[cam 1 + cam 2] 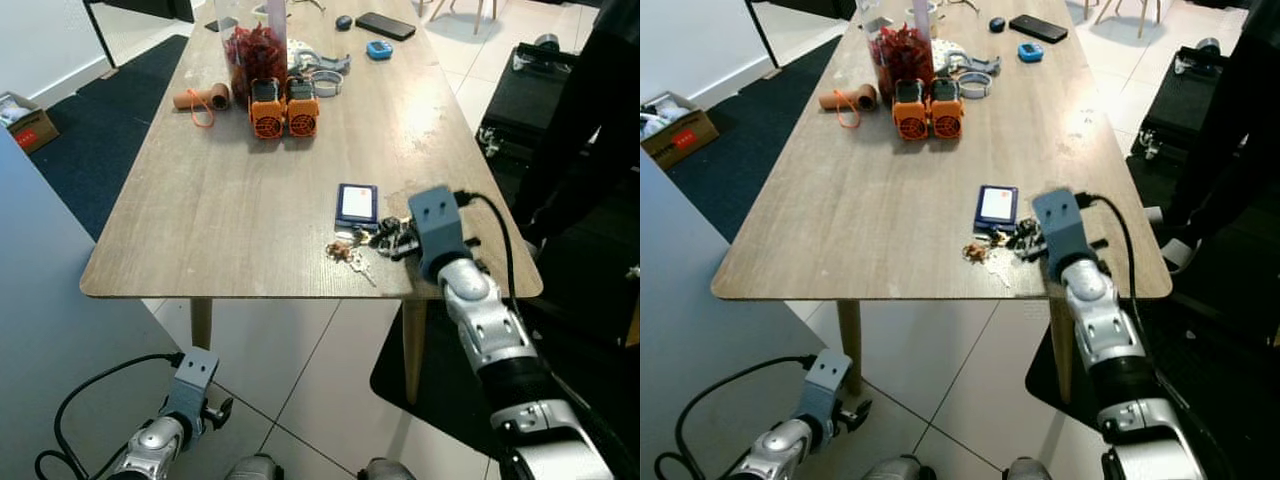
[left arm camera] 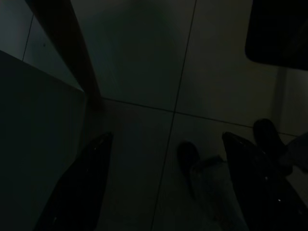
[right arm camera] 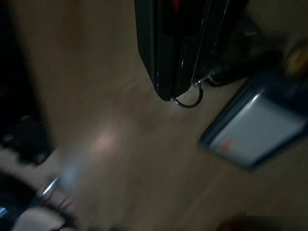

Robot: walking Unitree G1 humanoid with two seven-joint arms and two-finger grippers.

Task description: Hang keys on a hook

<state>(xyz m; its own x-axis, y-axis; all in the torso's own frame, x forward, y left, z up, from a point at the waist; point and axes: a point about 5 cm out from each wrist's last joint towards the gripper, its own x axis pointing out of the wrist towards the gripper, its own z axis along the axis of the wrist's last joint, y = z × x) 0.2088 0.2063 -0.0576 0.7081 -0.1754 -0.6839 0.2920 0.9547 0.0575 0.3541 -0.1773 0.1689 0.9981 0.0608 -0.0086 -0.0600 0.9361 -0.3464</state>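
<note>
Right gripper (image 3: 185,94) down at near right table (image 1: 230,200) edge, fingers pinched together on key ring (image 3: 188,102). Keys (image 1: 362,248) splay beside it, just near of blue card (image 1: 357,204). Bunch light, loose, jangly; ring best hold. Left gripper (image 2: 163,183) idle, apart.

Wood table (image 1: 250,215), keys (image 1: 355,250), blue card holder (image 1: 357,204), 2 orange batts (image 1: 284,108), phone (image 1: 385,25)

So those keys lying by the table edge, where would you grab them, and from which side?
Probably by the metal ring, coming straight down from above. The keys lie flat and fanned out on the table near its front edge, beside the blue card holder, so the blades offer little to pinch. The right gripper already sits at the ring, fingers together.
</note>
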